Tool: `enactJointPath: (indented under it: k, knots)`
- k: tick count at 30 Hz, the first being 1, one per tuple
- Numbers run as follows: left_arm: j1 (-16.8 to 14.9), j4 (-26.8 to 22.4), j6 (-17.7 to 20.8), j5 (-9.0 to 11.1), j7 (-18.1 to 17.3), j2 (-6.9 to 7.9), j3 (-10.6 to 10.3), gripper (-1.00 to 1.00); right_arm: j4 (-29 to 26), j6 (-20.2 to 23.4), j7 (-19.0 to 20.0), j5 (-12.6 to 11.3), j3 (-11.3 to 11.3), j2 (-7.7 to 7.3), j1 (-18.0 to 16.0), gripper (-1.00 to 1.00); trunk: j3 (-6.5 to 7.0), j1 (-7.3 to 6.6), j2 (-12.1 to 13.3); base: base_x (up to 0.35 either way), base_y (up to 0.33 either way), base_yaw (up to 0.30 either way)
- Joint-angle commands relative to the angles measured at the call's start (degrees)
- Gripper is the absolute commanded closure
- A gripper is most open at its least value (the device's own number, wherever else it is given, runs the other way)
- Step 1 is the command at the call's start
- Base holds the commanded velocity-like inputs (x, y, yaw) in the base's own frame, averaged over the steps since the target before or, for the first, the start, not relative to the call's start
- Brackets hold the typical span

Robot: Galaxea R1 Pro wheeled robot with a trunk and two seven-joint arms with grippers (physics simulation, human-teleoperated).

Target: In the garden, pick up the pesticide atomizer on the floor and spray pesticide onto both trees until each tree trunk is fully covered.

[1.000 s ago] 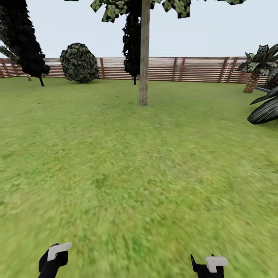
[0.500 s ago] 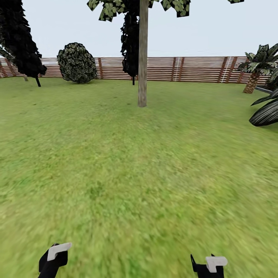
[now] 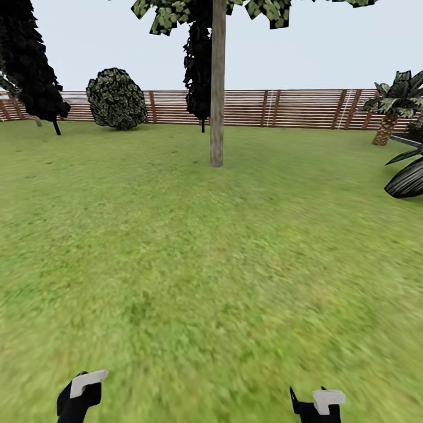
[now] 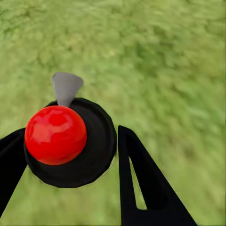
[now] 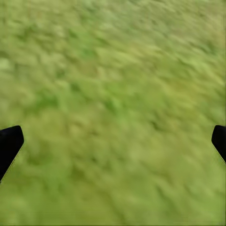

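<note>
**Atomizer carried toward the first trunk**

The pesticide atomizer (image 4: 66,141) is gripped in the left tool (image 4: 70,165); the right tool (image 5: 113,141) is spread wide, empty. Grass floor (image 3: 211,264) lies beneath. The tree trunk (image 3: 217,94) stands well ahead; a closer approach is judged necessary before spraying.

Head view: set high, facing forward and slightly down across the lawn (image 3: 211,264) toward a tree trunk (image 3: 217,88) upper centre and the slat fence (image 3: 294,107) far behind; left gripper (image 3: 81,392) and right gripper (image 3: 317,402) at the bottom edge.
Left wrist view: aimed down along the fingers (image 4: 141,183), close above grass (image 4: 165,56).
Right wrist view: aimed down, close above grass (image 5: 113,113), fingertips (image 5: 9,143) at both side edges.
Shared: the same lawn.
</note>
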Motion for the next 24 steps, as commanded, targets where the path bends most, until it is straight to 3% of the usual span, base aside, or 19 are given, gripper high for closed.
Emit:
enactJointPath:
  k: [1,24]
  knots:
    - [0.0,0.0,0.0,0.0,0.0,-0.02,0.2,1.0,0.0,0.0,0.0,0.0,0.0,0.0,0.0,-1.0,0.0,0.0,0.0,0.339,0.0,0.0]
    - [0.0,0.0,-0.1,0.0,0.0,-0.06,0.5,1.0,0.0,0.0,0.2,0.0,0.0,0.0,0.0,-1.0,0.0,0.0,0.0,0.339,0.0,0.0]
